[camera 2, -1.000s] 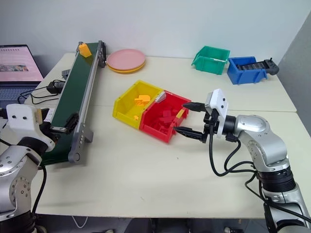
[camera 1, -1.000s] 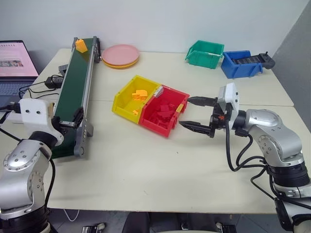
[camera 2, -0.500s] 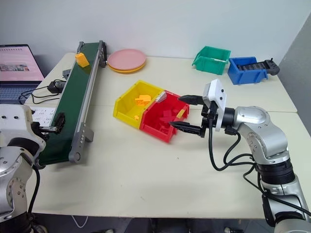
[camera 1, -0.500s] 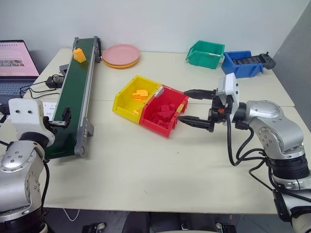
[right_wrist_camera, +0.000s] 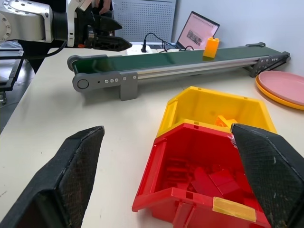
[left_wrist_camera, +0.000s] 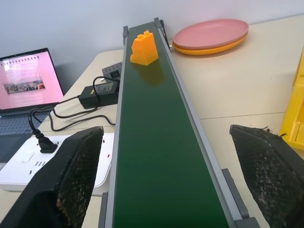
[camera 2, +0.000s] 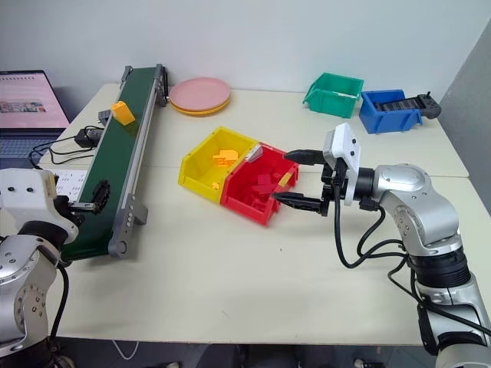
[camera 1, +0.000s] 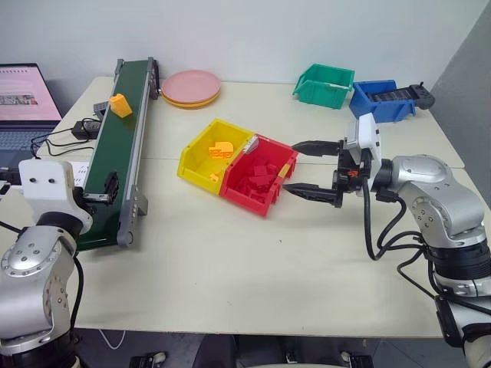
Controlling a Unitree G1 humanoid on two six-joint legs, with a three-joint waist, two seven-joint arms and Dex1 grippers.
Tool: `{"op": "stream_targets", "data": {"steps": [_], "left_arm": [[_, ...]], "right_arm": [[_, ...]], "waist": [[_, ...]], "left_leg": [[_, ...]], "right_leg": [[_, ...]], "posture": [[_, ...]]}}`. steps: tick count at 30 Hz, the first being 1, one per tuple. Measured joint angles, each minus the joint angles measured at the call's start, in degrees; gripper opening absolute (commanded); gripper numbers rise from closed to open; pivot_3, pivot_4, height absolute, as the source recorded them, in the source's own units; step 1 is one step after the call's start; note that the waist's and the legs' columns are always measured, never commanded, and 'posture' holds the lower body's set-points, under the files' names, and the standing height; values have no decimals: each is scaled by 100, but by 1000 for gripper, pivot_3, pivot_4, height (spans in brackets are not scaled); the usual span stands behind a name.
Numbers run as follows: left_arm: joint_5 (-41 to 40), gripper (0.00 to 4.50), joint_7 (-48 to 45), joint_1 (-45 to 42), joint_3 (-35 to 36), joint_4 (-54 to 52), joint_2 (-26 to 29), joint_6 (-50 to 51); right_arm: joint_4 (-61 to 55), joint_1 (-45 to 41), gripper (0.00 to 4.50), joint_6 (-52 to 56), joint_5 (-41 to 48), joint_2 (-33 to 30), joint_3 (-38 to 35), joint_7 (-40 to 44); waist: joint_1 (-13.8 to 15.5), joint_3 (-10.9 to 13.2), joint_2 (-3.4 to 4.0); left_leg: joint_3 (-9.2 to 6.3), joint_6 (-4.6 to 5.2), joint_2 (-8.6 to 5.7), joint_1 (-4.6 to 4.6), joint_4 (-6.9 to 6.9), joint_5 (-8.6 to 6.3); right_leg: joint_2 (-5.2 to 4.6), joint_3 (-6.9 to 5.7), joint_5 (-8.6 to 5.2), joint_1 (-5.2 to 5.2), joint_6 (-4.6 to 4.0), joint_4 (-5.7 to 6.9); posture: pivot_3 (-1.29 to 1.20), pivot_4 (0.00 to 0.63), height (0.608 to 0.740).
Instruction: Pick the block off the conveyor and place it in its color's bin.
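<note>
Both pincers I see wide open and empty. My left pincer (camera 1: 105, 186) waits at the conveyor (camera 1: 115, 146) end. My right pincer (camera 1: 313, 168) is beside the red bin (camera 1: 257, 184); the block (camera 1: 120, 105) rides the belt.

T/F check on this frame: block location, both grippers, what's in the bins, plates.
1. The block sits on the conveyor. True.
2. The left gripper holds the block. False: it is open at the belt's near end, and the block lies farther up the belt.
3. The right gripper is open beside the red bin. True.
4. The yellow bin is empty. False: it holds orange-yellow blocks.
5. The plates lie on the belt. False: they lie on the table beside the conveyor's far end.
</note>
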Motion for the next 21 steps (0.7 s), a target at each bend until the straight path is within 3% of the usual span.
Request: {"op": "stream_targets", "data": {"steps": [21], "left_arm": [[106, 4446, 30, -460, -424, 528, 0, 164]], "right_arm": [[-457, 8, 4500, 143, 501, -4, -176, -5]], "waist": [[2, 0, 0]], "left_leg": [[-2, 0, 0, -2, 0, 0]], "right_leg": [[0, -2, 0, 0, 0, -1]], "posture": [[0, 150, 740]]}}
